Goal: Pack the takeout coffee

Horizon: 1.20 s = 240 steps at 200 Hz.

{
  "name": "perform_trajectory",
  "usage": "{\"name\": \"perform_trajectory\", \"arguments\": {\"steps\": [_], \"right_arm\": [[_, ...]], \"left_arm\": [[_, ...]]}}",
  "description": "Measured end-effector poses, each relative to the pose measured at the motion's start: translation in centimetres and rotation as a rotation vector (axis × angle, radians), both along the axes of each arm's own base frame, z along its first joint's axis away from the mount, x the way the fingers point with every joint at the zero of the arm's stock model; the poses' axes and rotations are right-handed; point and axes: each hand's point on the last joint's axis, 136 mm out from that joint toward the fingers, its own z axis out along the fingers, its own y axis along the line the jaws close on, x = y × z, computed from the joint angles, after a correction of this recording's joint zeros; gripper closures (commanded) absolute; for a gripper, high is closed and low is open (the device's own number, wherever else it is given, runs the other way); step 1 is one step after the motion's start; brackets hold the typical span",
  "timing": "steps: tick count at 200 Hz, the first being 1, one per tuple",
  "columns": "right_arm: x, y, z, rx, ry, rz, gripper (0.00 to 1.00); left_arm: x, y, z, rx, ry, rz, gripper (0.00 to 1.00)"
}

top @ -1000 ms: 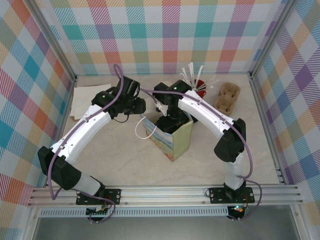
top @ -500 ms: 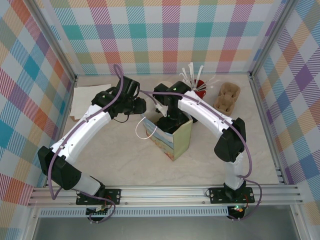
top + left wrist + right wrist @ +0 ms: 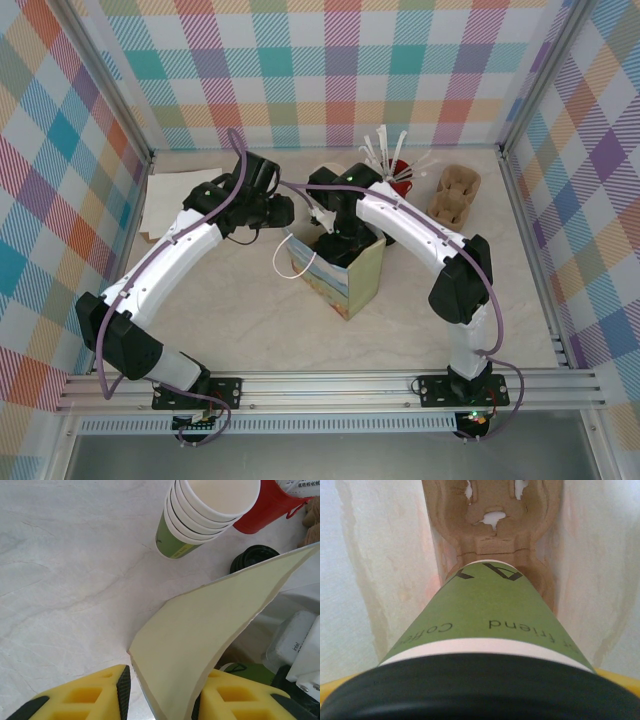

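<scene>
- The table (image 3: 250, 320) is pale and marbled, with plaid walls on three sides.
- The paper bag (image 3: 350, 285) stands upright near the middle of the table, mouth open, with both arms reaching to it.
- The left gripper (image 3: 161, 677) is at the bag's far-left rim. Its yellow fingers (image 3: 85, 697) are part open astride the cream wall, one on each side of the paper.
- The right gripper (image 3: 477, 680) reaches down into the bag's mouth, its jaws clamped wide around the takeout coffee (image 3: 485, 615).
- A spare carrier (image 3: 455, 193) of brown pulp lies near the far-right corner, well apart from the bag.
- A cardboard carrier (image 3: 492, 515) lies on the bag's floor.
- The takeout coffee is inside the bag, upright, black lid uppermost, its olive base over a socket of the cardboard carrier. Whether it is seated cannot be told.
- A stack of paper cups (image 3: 200, 515) stands just beyond the bag, beside a red cup (image 3: 400, 172) of white stirrers.
- Black lids (image 3: 255, 557) sit near that stack.
</scene>
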Motion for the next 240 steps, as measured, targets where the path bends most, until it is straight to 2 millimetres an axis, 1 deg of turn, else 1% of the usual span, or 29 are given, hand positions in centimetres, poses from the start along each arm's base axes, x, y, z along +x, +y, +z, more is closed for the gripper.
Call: {"name": "perform_trajectory", "arguments": {"steps": [185,240], "right_arm": [[-0.05,-0.03,0.00,-0.001,0.002,0.003,0.31],[-0.41,-0.39,-0.01,-0.016,0.017,0.003,0.31]], "left_arm": [[0.00,-0.01,0.00,0.000,0.000,0.000,0.60],[-0.06,-0.11,0.00,-0.005,0.003,-0.005,0.60]]}}
